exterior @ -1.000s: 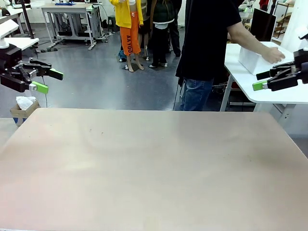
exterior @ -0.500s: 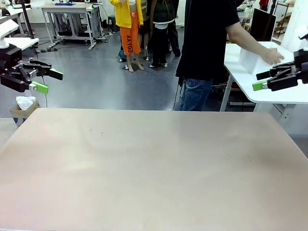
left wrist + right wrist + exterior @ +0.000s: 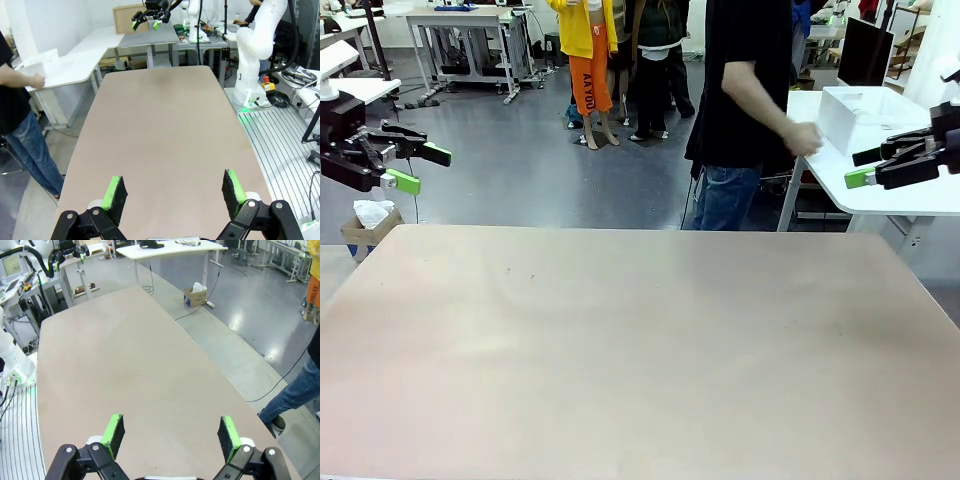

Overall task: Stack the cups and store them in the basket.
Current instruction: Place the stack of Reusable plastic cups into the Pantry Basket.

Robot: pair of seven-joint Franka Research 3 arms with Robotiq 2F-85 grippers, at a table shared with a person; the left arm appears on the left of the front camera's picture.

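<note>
Front view shows my table (image 3: 640,340) with nothing on it to grasp, and both arms parked high at its sides: the left gripper (image 3: 418,168) off the left edge, the right gripper (image 3: 865,168) off the right edge, each with its jaws spread and nothing between the pads. My left wrist view confirms it, the green fingertips (image 3: 114,192) wide apart over bare tabletop, and the right wrist view shows the same released jaws. What has changed in the last second is on the person's side: the hand (image 3: 804,138) that was resting on the basket (image 3: 865,112) on the white side table (image 3: 920,190) has come off it and swung back toward the body, and the bin now sits there untouched, its open top and rolled rim facing up. I see it again at the far left of the left wrist view, beside the person's hand. I cannot make out the cups anywhere; whether any lie inside the bin I cannot tell from this angle. My reading is that the task has not begun for me: the basket is well out of my reach, so I hold both arms where they are until it and the cups arrive on my table.
</note>
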